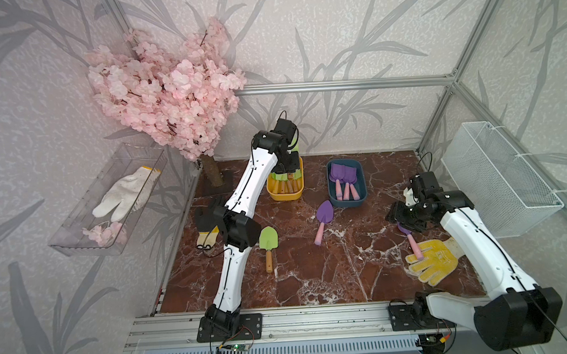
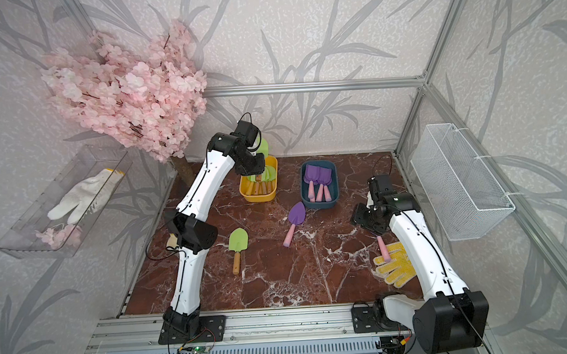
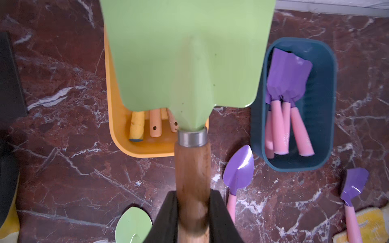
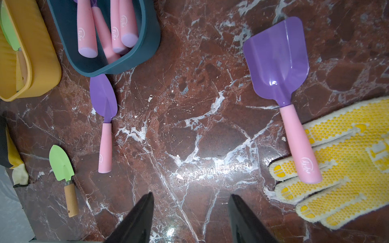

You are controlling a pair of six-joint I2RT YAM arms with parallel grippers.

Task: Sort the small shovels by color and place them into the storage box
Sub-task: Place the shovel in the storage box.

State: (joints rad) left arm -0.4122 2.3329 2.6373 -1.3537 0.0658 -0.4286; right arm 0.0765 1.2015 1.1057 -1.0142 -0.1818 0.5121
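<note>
- Marble-patterned tabletop (image 1: 314,276), leaf-papered walls behind.
- Left hand (image 3: 193,195) clenches the wooden handle of a square green shovel (image 3: 185,52) above the yellow box (image 3: 147,149) of green shovels (image 3: 155,124).
- Blue box (image 3: 323,101) holds purple shovels (image 3: 288,77), pink handles.
- Loose on the tabletop: pointed green shovel (image 1: 268,240), pointed purple shovel (image 1: 324,213), square purple shovel (image 4: 277,59), handle on a yellow glove (image 4: 347,157).
- Right hand (image 4: 191,194) hangs released, empty.

The table (image 4: 189,109) is seen as glossy polished marble (glare lies on it). The green shovel (image 3: 189,52) is made with a smooth painted blade, a dull metal collar and a grained wood handle. The purple shovel (image 4: 277,61) is finished glossy, its pink handle matt. The glove (image 4: 347,168) is knitted cloth, studded with yellow dots. The yellow box (image 3: 147,147) and blue box (image 3: 324,117) are moulded in smooth plastic.
</note>
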